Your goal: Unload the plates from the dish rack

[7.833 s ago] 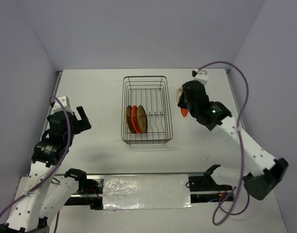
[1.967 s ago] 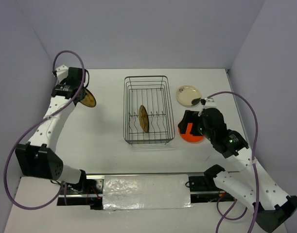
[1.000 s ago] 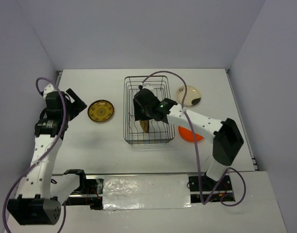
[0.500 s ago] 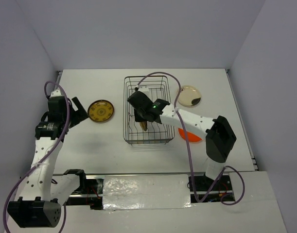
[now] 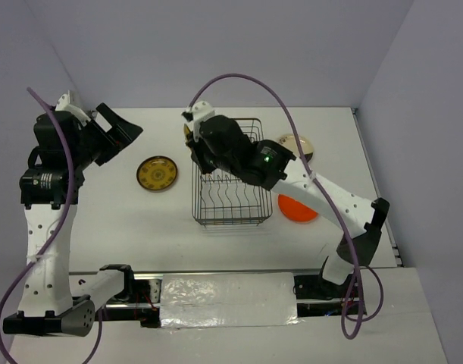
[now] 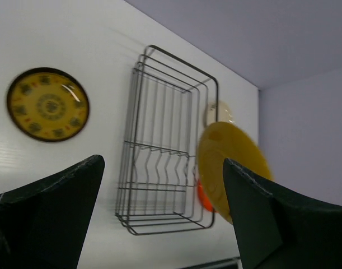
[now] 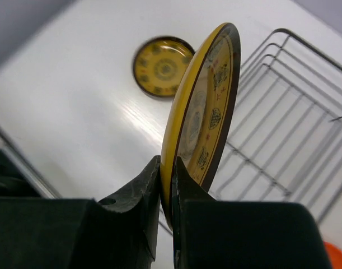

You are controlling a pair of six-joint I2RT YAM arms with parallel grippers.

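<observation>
My right gripper point(image 7: 166, 188) is shut on the rim of a brown-yellow patterned plate point(image 7: 207, 106) and holds it upright in the air over the rack's far left corner point(image 5: 195, 135). The plate also shows in the left wrist view point(image 6: 232, 168). The dark wire dish rack point(image 5: 229, 186) holds no plates. A second brown-yellow plate point(image 5: 157, 174) lies flat on the table left of the rack. An orange plate point(image 5: 298, 208) and a cream plate point(image 5: 298, 142) lie to its right. My left gripper point(image 5: 116, 130) is open and empty, raised high at the far left.
The right arm point(image 5: 292, 178) stretches across the rack from the right and hides part of the cream plate. Purple-grey walls close the table point(image 5: 140, 220) on three sides. A foil-covered strip point(image 5: 227, 299) runs along the near edge.
My right gripper has lifted the last plate out of the rack and carried it up and to the far left. My left arm has risen and drawn back.
</observation>
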